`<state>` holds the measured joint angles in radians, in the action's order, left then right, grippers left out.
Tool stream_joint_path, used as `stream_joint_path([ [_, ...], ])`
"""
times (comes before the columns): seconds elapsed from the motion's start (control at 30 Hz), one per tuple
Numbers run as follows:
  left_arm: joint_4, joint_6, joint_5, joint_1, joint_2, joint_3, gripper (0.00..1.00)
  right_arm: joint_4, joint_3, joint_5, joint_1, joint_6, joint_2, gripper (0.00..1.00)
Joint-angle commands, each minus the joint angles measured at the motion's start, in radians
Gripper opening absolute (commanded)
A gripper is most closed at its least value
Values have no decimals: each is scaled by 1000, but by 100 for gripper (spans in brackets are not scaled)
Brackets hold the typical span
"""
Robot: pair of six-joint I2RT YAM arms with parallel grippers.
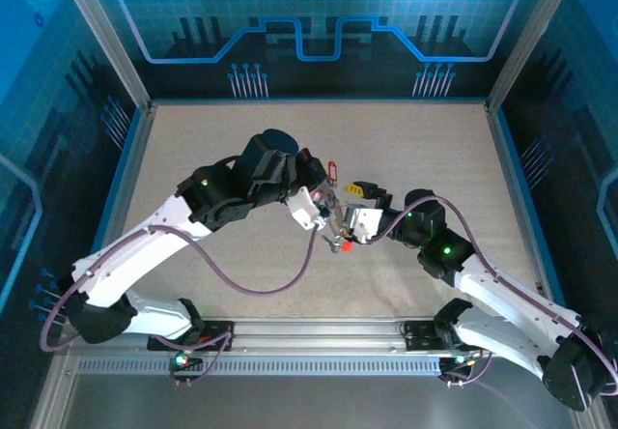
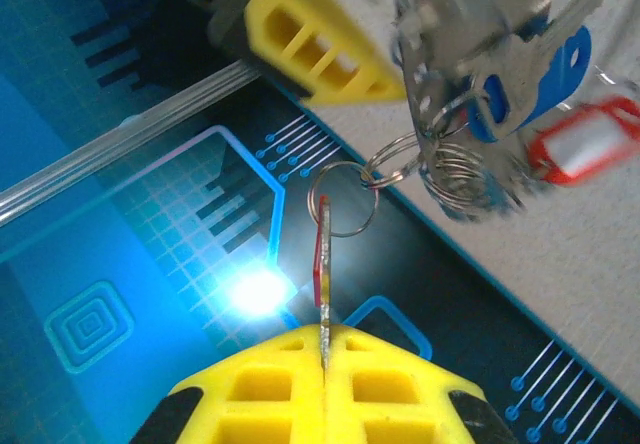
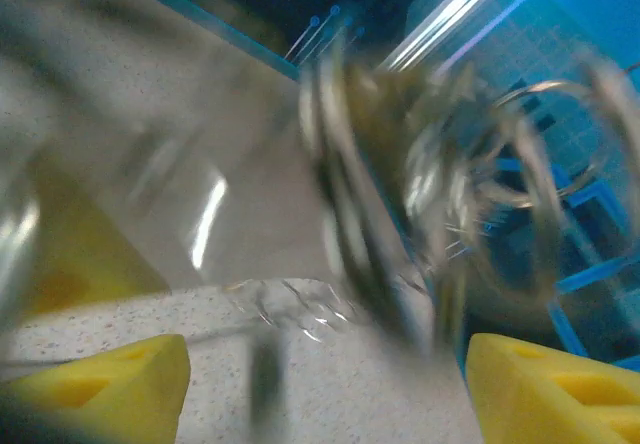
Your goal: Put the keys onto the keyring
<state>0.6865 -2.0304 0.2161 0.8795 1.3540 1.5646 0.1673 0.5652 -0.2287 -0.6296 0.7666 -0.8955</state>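
One red key [image 2: 322,264] is pinched in the left claw [image 2: 325,342], and with the right claw [image 3: 325,379] wide, the keys [image 2: 520,74] above the left claw could swing loose.

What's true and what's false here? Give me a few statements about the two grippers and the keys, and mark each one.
1. The left gripper is shut on a red key seen edge-on. True.
2. The right gripper has its fingers pressed together. False: its yellow fingertips stand well apart.
3. A small ring passes through the top of the red key. True.
4. The blue-headed key lies alone on the table, far from the arms. False: it is bunched with silvery keys between the two grippers.
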Motion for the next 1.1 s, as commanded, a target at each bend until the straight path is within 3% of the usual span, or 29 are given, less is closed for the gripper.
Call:
stream_joint_path([
  [0.0,-19,-74,65,-5,41,54,0,3,-31,24,30,-86,20,75],
  [0.13,5,-98,106,-6,81,82,0,0,-46,97,65,-164,39,77],
  [0.17,5,-109,116,-6,84,81,0,1,-54,112,78,-178,45,98],
  [0.2,-7,-126,131,-8,84,76,0,7,-66,134,97,-206,53,100],
  [0.5,-94,-289,265,-28,100,60,0,43,-175,210,243,-422,134,100],
  [0.7,-110,-347,338,-44,137,76,0,51,-225,213,294,-454,191,99],
  [1.07,-39,-94,235,-43,193,103,0,55,-256,218,318,-507,271,100],
])
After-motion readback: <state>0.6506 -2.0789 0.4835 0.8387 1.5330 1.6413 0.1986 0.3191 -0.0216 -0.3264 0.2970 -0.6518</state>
